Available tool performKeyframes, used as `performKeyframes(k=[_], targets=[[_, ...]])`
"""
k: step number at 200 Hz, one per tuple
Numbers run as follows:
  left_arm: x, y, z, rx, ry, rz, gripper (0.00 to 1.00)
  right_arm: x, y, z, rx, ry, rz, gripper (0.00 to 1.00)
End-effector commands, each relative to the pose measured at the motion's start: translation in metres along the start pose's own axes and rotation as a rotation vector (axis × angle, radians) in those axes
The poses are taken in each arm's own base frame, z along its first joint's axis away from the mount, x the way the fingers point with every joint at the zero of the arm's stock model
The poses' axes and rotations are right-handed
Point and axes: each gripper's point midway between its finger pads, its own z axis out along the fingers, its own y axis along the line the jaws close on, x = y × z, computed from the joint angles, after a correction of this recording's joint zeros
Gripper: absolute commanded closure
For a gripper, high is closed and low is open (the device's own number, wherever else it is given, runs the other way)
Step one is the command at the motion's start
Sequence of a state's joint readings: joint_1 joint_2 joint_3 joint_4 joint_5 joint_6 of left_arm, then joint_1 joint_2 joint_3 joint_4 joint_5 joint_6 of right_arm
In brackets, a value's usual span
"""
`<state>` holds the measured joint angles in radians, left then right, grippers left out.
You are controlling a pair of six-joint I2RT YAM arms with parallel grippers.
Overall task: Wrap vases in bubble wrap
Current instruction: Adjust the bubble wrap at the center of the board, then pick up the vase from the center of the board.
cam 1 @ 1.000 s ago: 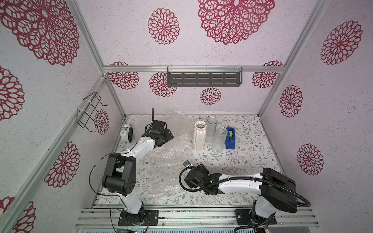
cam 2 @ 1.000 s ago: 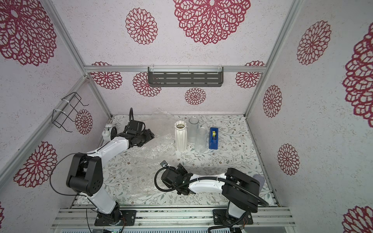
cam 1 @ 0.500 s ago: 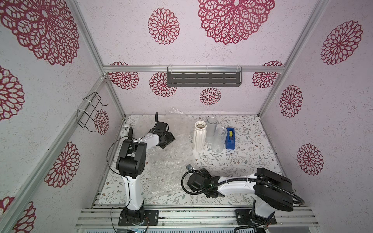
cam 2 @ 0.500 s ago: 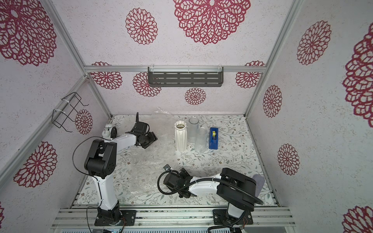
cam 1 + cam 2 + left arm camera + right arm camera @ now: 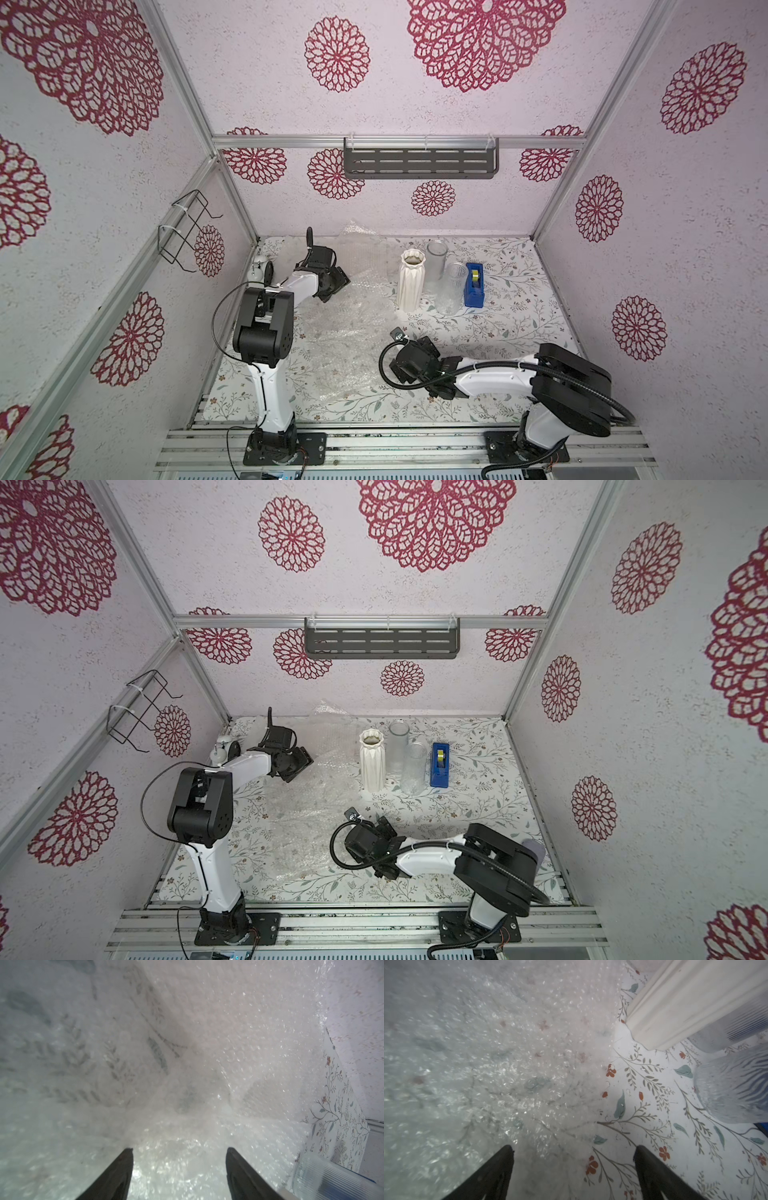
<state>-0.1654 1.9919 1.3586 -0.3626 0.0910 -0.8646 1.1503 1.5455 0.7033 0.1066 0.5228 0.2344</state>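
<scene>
The wrist views show the left pincer (image 5: 179,1149) and right pincer (image 5: 574,1147) open above the bubble wrap (image 5: 187,1059). Both top views alone show the white ribbed vase (image 5: 409,286) up to its scalloped rim.

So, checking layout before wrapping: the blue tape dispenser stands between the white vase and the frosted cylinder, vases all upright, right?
No: both top views show the blue tape dispenser beside the clear ribbed glass, at the row's end, not between white vase and frosted cylinder. Vases all upright.
</scene>
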Motion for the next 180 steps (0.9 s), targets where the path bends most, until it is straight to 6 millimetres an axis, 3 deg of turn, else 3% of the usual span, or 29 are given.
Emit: performKeyframes(k=[1, 33, 50, 67, 104, 129, 162, 180], targets=[[-0.012, -0.026, -0.053, 0.043, -0.059, 0.044, 0.25, -0.035, -0.015, -0.032, 0.002, -0.135, 0.017, 0.06], [-0.011, -0.031, -0.112, 0.083, -0.141, 0.092, 0.19, -0.061, -0.053, -0.066, 0.037, -0.244, 0.064, 0.03], [-0.005, -0.022, -0.140, 0.087, -0.209, 0.113, 0.13, -0.072, -0.084, -0.075, 0.088, -0.288, 0.126, 0.03], [0.001, -0.007, -0.165, 0.087, -0.286, 0.122, 0.01, -0.086, -0.106, -0.082, 0.108, -0.357, 0.172, 0.03], [0.016, 0.036, -0.207, 0.068, -0.444, 0.105, 0.02, -0.121, -0.112, -0.087, 0.081, -0.543, 0.120, 0.01], [0.027, 0.052, -0.219, 0.117, -0.524, 0.103, 0.02, -0.139, -0.113, -0.079, 0.044, -0.634, 0.104, 0.01], [0.045, 0.083, -0.209, 0.022, -0.487, 0.104, 0.02, -0.154, -0.117, -0.056, 0.041, -0.677, 0.120, 0.01], [0.053, 0.089, -0.205, 0.025, -0.475, 0.116, 0.02, -0.156, -0.127, -0.042, 0.073, -0.687, 0.152, 0.01]])
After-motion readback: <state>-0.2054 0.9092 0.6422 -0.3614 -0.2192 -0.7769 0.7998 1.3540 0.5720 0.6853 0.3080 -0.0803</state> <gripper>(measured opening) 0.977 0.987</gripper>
